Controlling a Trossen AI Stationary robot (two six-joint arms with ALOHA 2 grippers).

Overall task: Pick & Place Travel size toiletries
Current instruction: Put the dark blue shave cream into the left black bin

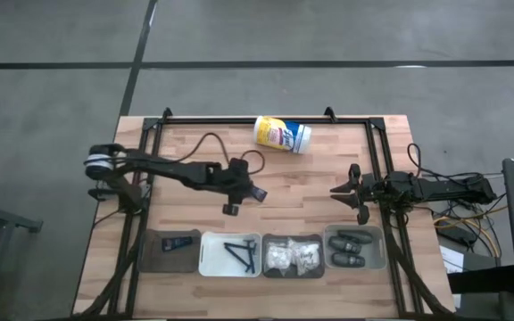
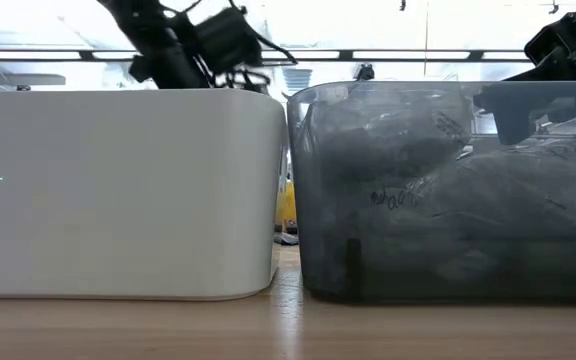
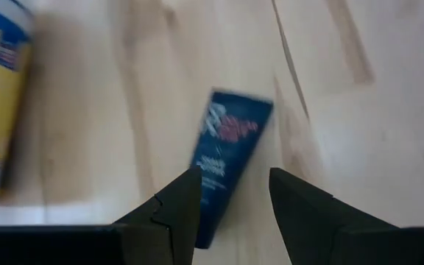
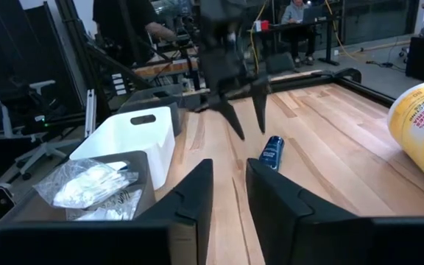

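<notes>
From above, you see your left gripper (image 1: pixel 242 198) out over the middle of the table, and the small black tube (image 1: pixel 258 192) shows only as a dark sliver beside it. The left wrist view gives you what that view hides: the tube (image 3: pixel 227 160) lies flat on the bare wood with its printed face up, and the two fingers (image 3: pixel 175 210) stand spread above its near end, not touching it. The right wrist view confirms this from across the table, with the left gripper (image 4: pixel 243 114) hanging over the tube (image 4: pixel 272 152), jaws apart.

Your right gripper (image 1: pixel 353 193) waits near the table's right side, its fingers (image 4: pixel 190 199) held a narrow gap apart with nothing between them.

Only the high view shows you the whole row of bins along the near edge: a dark tray with another tube (image 1: pixel 178 239), a white bin with razors (image 1: pixel 242 252), a bin of white packets (image 1: pixel 294 256), and a bin of grey pods (image 1: pixel 352 248). The yellow canister (image 1: pixel 282 135) lies on its side near the far edge.
</notes>
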